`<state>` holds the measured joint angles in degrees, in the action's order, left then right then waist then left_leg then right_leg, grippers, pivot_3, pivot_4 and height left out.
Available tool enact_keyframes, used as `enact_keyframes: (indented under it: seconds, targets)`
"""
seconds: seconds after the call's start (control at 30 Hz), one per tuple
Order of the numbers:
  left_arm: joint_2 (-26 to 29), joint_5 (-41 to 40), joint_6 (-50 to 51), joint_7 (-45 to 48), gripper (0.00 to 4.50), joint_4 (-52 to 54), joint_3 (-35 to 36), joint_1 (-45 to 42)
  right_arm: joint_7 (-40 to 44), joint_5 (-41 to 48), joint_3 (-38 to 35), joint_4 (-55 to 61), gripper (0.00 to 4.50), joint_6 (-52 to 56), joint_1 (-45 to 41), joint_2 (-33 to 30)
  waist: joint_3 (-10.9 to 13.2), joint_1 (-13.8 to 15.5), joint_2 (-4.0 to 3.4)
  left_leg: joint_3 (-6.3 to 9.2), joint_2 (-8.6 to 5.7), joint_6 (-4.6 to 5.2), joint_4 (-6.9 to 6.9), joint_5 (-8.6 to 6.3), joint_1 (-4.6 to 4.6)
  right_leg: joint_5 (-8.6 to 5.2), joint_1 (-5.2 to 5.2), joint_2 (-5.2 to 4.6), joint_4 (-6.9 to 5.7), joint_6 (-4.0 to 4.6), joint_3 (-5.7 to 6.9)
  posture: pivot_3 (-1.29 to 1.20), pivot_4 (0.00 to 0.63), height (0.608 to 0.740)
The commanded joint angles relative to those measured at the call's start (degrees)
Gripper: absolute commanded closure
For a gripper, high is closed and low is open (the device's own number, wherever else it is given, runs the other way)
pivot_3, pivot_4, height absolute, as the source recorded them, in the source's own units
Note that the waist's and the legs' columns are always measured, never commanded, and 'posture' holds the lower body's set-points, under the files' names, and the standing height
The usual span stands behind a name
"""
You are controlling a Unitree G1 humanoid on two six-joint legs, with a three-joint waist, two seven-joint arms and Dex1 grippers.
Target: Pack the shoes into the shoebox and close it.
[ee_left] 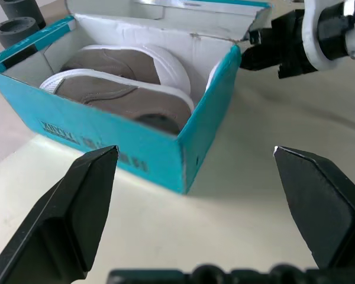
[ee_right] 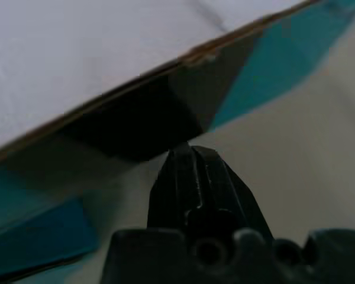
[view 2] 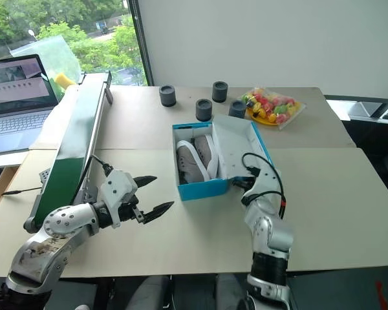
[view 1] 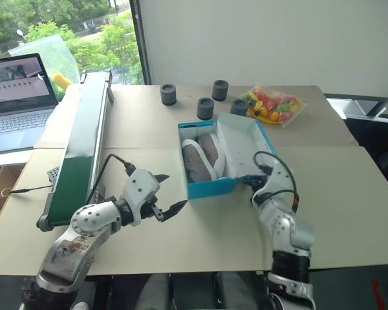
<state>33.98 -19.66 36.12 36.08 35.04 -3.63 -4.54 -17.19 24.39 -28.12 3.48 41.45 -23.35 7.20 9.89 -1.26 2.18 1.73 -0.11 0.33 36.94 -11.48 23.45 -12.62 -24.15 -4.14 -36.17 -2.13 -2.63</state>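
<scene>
The rectangular turquoise-blue cardboard shoebox (view 1: 210,187) with its white interior sits open on the pale tabletop (view 1: 349,200), and the pair of light grey low-top shoes with white soles (view 1: 204,158) lies side by side inside; its hinged lid (view 1: 242,139) leans out toward the robot's right; the right gripper (view 1: 251,183), fingers pressed together, sits at the lid's near corner, whether touching is unclear; the left gripper (view 1: 165,194) hangs spread wide, empty, just short of the box's near-left corner; the shoes' toes are in view at the far end of the box.
</scene>
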Motion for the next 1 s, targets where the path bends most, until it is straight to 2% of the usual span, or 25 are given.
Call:
enact_keyframes:
  seconds: [0.03, 0.23, 0.37, 0.47, 0.57, 0.67, 0.73, 0.83, 0.93, 1.0]
  targets:
    - [-0.08, -0.49, -0.62, 0.24, 0.00, 1.13, -0.28, -0.58, 2.42, 11.70, -4.35, -2.62, 4.48, -7.27, -7.50, 6.28, 0.01, -0.22, -0.02, 0.00, 0.01, 0.00, 0.00, 0.00, 0.00, 0.00, -0.01, 0.01, 0.00, 0.00, 0.00, 0.00, 0.150, 0.731]
    - [-0.59, -0.11, -0.66, -0.57, 0.00, 1.27, -0.54, -0.43, 12.37, 27.21, -2.63, -3.56, 4.48, -9.14, -11.18, 3.62, 0.08, -2.06, -0.19, -0.09, 0.04, 0.01, -0.03, 0.00, -0.06, 0.01, -0.01, 0.07, -0.06, 0.01, -0.12, 0.00, 0.150, 0.731]
    - [-0.83, -0.01, -0.74, -1.14, 0.00, 1.25, -0.31, -0.23, 15.78, 33.54, -1.26, -4.89, 4.48, -7.71, -12.67, 1.70, 0.07, -2.38, -0.24, -0.10, 0.05, 0.02, -0.03, 0.00, -0.13, 0.01, 0.02, 0.11, -0.09, 0.01, -0.15, 0.00, 0.150, 0.731]
    - [-0.91, 0.27, -0.84, -1.56, 0.00, 1.39, -0.47, 0.19, 21.40, 40.03, 1.56, -2.49, 4.48, -4.94, -12.91, 0.45, 0.07, -2.23, -0.24, -0.06, 0.04, 0.03, -0.06, -0.01, -0.11, 0.00, 0.02, 0.11, -0.09, 0.01, -0.15, 0.00, 0.150, 0.731]
    - [-1.24, 0.19, -0.39, -2.43, 0.00, 1.99, -0.30, 0.41, 23.91, 42.29, 4.26, -1.27, 4.48, -3.47, -12.75, -1.24, 0.08, -2.13, -0.25, -0.06, 0.04, 0.04, -0.06, -0.02, -0.05, 0.00, -0.02, 0.06, -0.08, 0.00, -0.15, 0.00, 0.150, 0.731]
    - [-1.18, 0.19, -0.32, -2.87, 0.00, 2.46, -0.19, 0.91, 22.86, 39.51, 5.91, -2.71, 4.48, -3.81, -12.88, -3.92, 0.08, -2.06, -0.25, -0.05, 0.03, 0.04, -0.06, -0.02, -0.07, 0.00, -0.02, 0.06, -0.09, 0.00, -0.15, 0.00, 0.150, 0.731]
    - [-1.11, 0.27, -0.25, -3.25, 0.00, 2.83, -0.21, 1.50, 21.90, 30.77, 9.37, -4.49, 4.48, -4.76, -12.96, -9.17, 0.08, -1.89, -0.25, -0.05, 0.04, 0.04, -0.06, -0.02, -0.09, 0.00, -0.01, 0.06, -0.10, 0.00, -0.15, 0.00, 0.150, 0.731]
    - [-1.16, 0.40, -0.12, -3.98, 0.00, 3.35, -0.18, 2.22, 25.25, 16.15, 20.82, -3.99, 4.48, -2.81, -12.66, -21.98, 0.09, -1.17, -0.27, -0.10, -0.03, 0.03, -0.06, -0.02, -0.06, 0.00, -0.03, 0.02, -0.05, -0.01, -0.14, 0.00, 0.150, 0.731]
    - [-1.26, 0.32, -0.09, -4.43, 0.00, 3.58, -0.07, 2.57, 29.61, 9.55, 25.93, -3.88, 4.48, -2.08, -12.14, -30.79, 0.10, -0.97, -0.28, -0.13, -0.07, 0.04, -0.07, -0.02, 0.04, -0.03, -0.10, -0.04, -0.01, -0.05, -0.12, 0.00, 0.150, 0.731]
    - [-1.24, 0.26, -0.07, -4.64, 0.00, 3.71, -0.07, 2.75, 32.58, 8.16, 26.58, -3.65, 4.48, -1.91, -11.98, -33.93, 0.10, -0.99, -0.28, -0.14, -0.06, 0.05, -0.07, -0.03, 0.05, -0.03, -0.10, -0.03, 0.01, -0.05, -0.12, 0.00, 0.150, 0.731]
